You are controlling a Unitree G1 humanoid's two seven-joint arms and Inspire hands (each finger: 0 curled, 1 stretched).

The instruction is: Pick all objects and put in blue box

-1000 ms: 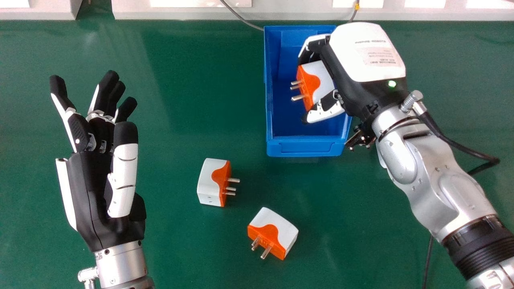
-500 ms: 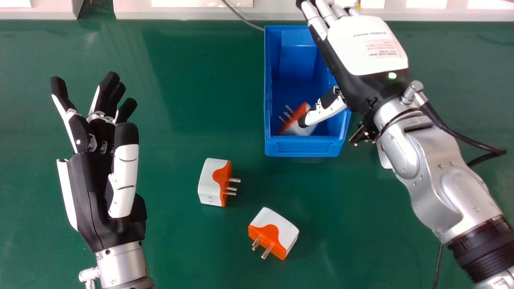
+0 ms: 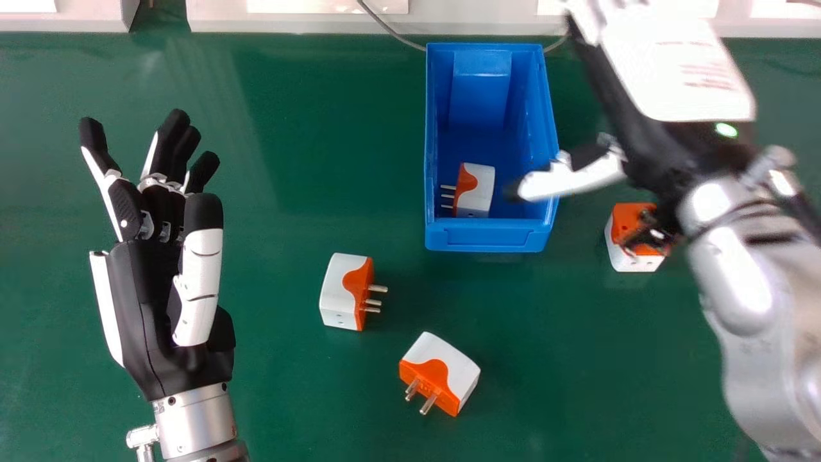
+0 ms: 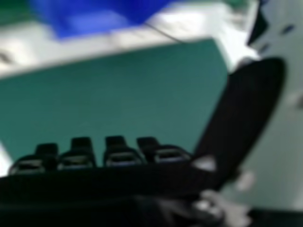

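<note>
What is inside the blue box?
One white-and-orange plug adapter, prongs toward the left wall of the blue box. The right hand's thumb covers a spot by the right wall; beneath it, I can't tell.

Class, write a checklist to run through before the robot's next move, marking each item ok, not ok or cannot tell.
1. Blue box upright, top open: ok.
2. Plug adapter inside it: ok.
3. Right robot hand empty, fingers extended: ok.
4. Left robot hand empty: ok.
5. All adapters boxed: not ok; near adapter, middle adapter and right-side adapter lie on the table.
6. Right-side adapter untouched by the right arm: cannot tell.
</note>
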